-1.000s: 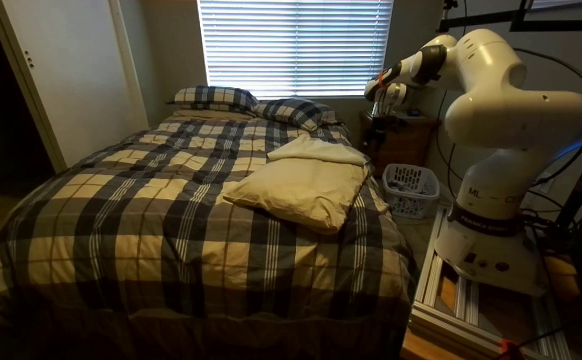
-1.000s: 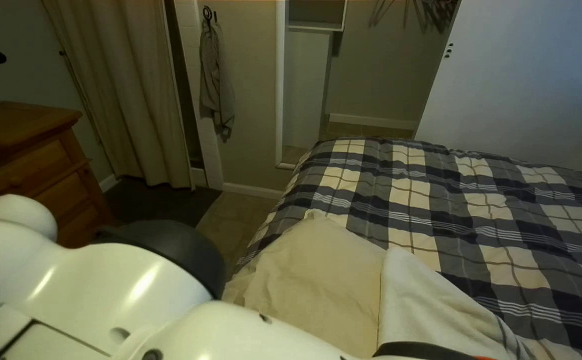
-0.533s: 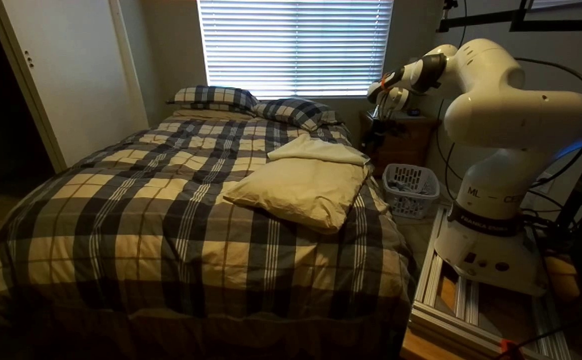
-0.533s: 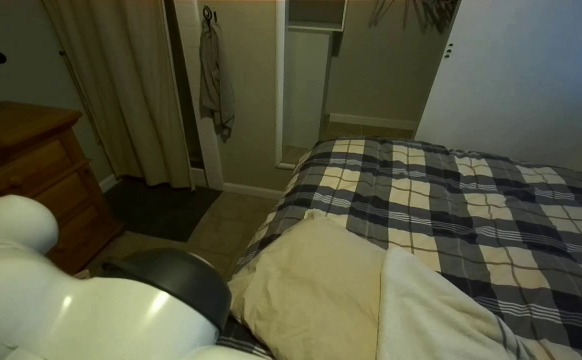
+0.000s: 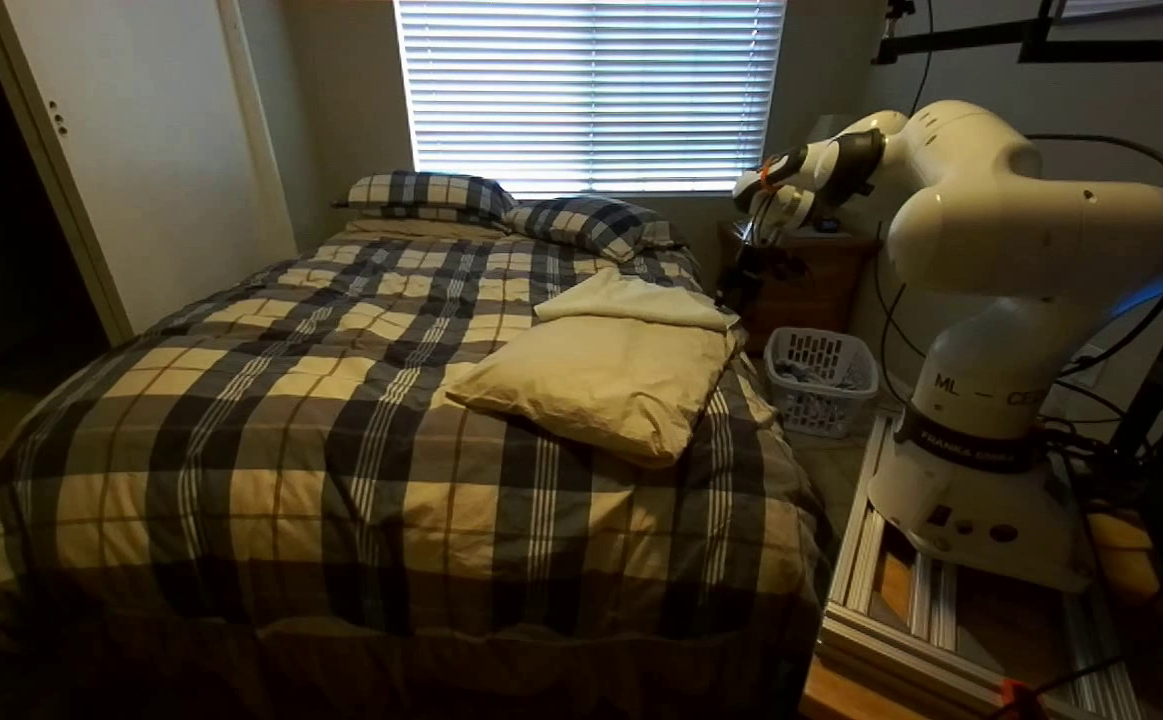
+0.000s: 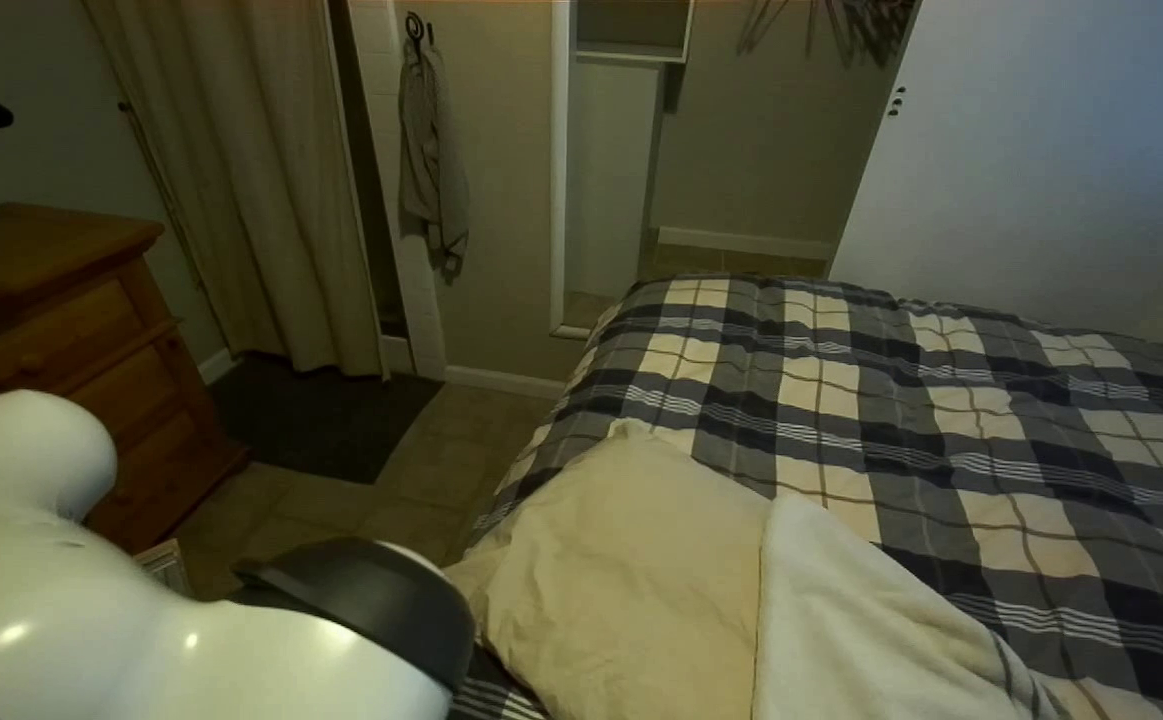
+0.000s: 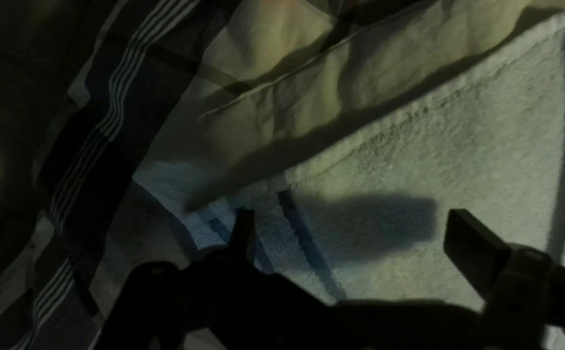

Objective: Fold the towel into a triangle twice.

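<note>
Black two-fingered claw is hanging spread over cream terry towel; navy-and-cream plaid bedcover is lying beneath; white slatted blind is glowing beyond.

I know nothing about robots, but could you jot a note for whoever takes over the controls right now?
Claw: the claw is open, gripping nothing, over a striped corner of the towel.
Towel: the pale towel lies on the plaid bed, along one edge of the cream pillow.
Done: the claw is lined up at that corner; I can't confirm any finished fold.
Left: probably grip the corner and fold; two triangle folds are wanted in all.
</note>
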You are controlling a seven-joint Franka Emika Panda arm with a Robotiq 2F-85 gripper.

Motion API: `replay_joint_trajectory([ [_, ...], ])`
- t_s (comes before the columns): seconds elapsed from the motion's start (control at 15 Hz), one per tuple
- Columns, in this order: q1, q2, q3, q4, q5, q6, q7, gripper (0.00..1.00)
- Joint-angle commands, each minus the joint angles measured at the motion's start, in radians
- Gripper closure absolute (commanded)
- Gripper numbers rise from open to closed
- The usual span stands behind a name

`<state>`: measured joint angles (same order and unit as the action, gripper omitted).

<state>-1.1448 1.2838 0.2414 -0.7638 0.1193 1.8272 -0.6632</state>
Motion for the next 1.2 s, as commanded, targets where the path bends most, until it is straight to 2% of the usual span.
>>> replay_joint_trajectory([
  [0.0,-0.005,0.057,0.014,0.106,0.023,-0.036,0.023,0.10],
  [0.07,-0.006,0.060,0.014,0.115,0.022,-0.034,0.024,0.24],
  [0.2,-0.007,0.065,0.013,0.131,0.022,-0.037,0.031,0.41],
  [0.47,-0.003,0.081,0.010,0.153,0.016,-0.047,0.049,0.70],
  [0.53,-0.001,0.084,0.006,0.158,0.011,-0.055,0.053,0.27],
  [0.6,-0.002,0.088,0.004,0.161,0.010,-0.057,0.058,0.31],
  [0.67,-0.004,0.093,0.003,0.167,0.011,-0.057,0.063,0.30],
  [0.93,-0.006,0.111,0.005,0.188,0.010,-0.040,0.066,0.02],
  [1.13,-0.004,0.123,0.007,0.204,0.011,-0.029,0.061,0.00],
])
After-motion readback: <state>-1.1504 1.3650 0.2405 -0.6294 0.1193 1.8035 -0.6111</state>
